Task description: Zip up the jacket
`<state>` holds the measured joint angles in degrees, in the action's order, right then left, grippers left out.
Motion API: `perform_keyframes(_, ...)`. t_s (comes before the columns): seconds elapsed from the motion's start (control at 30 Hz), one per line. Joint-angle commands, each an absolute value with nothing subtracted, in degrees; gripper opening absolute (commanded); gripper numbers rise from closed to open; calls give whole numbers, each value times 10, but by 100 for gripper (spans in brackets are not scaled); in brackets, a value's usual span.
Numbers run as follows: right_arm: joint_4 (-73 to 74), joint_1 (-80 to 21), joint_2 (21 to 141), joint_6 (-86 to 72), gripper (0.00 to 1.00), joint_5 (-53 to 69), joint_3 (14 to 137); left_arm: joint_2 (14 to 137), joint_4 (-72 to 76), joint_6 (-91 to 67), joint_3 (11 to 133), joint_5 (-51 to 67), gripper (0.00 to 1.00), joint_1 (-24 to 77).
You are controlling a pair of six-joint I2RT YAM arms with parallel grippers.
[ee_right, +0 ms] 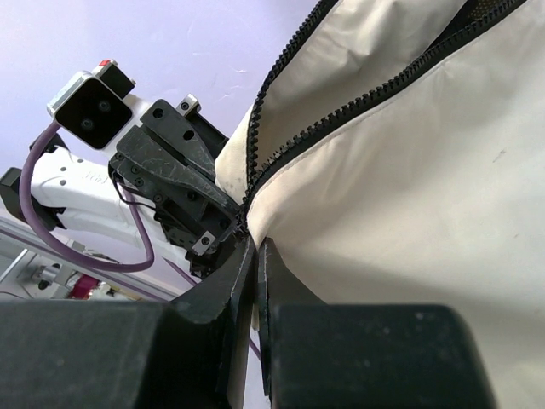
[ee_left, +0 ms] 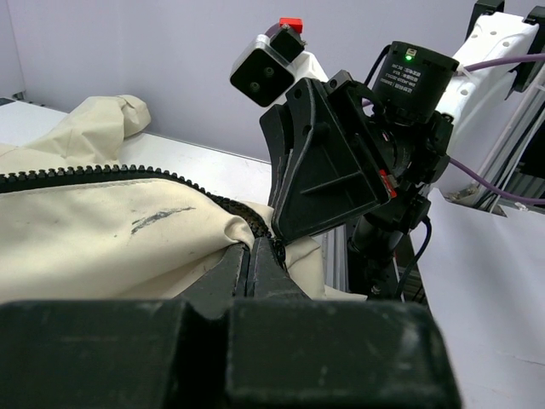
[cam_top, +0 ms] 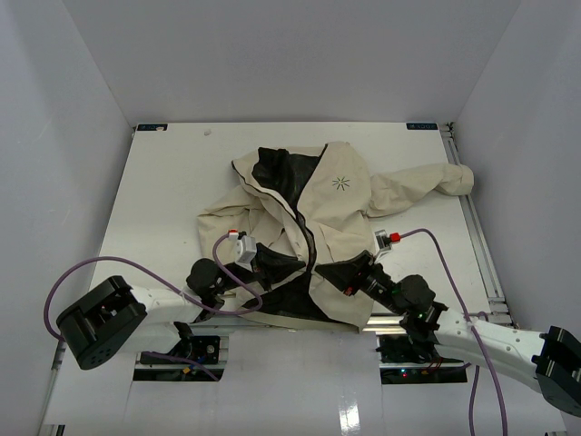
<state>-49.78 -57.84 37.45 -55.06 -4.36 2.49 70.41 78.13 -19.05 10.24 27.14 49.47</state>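
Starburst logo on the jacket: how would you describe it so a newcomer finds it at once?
In the top view, a cream jacket lies spread on the white table. On the front panel to the right of the open black lining sits the starburst logo. It is the only small dark spiky mark on that plain pale cloth.

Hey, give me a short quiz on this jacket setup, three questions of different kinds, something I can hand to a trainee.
1. True or false: the jacket is zipped up to the collar.
2. Where are the left pincer and the right pincer shut? A) on a sleeve B) on the fabric by the lower end of the zipper C) on the collar
3. What colour is the lining?
Key: 1 false, the front lies open; 2 B; 3 black.
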Motion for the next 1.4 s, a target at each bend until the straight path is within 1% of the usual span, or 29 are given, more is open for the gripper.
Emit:
perform_keyframes(0.0,-607,-567,362,-565,8,-133,-48,710,1044,-205,106,340,0,497)
perform_keyframes(0.07,-608,-567,363,-565,8,-132,-48,716,1044,-206,112,362,0,497)
perform_keyframes(0.1,-609,-568,363,-565,8,-131,-48,718,1043,-206,114,370,4,497)
perform_keyframes(0.13,-613,-568,363,-562,8,-130,-50,720,1044,-207,116,381,17,497)
perform_keyframes(0.17,-615,-567,362,-560,8,-127,-51,721,1044,-208,118,390,22,497)
perform_keyframes(0.27,-616,-567,361,-559,8,-126,-52,722,1044,-210,124,411,30,497)
perform_keyframes(0.3,-615,-567,360,-559,8,-126,-53,722,1044,-210,126,420,28,497)
perform_keyframes(0.37,-614,-568,359,-561,8,-126,-54,723,1044,-209,129,433,18,497)
perform_keyframes(0.43,-610,-567,358,-561,8,-123,-51,724,1044,-207,132,430,3,497)
perform_keyframes(0.5,-600,-567,356,-557,8,-112,-42,725,1044,-204,135,421,0,497)
perform_keyframes(0.6,-579,-567,348,-549,8,-92,-34,726,1044,-202,135,398,0,497)
perform_keyframes(0.67,-569,-568,341,-548,8,-85,-35,728,1043,-205,130,378,17,497)
perform_keyframes(0.73,-551,-568,334,-535,8,-68,-31,728,1044,-204,127,366,29,497)
perform_keyframes(0.9,-524,-567,330,-512,8,-43,-34,717,1043,-207,117,357,45,498)
perform_keyframes(1.07,-509,-568,335,-479,8,-5,-35,710,1043,-210,102,344,50,497)
perform_keyframes(1.37,-502,-567,329,-459,8,-5,-41,700,1043,-220,85,347,55,497)
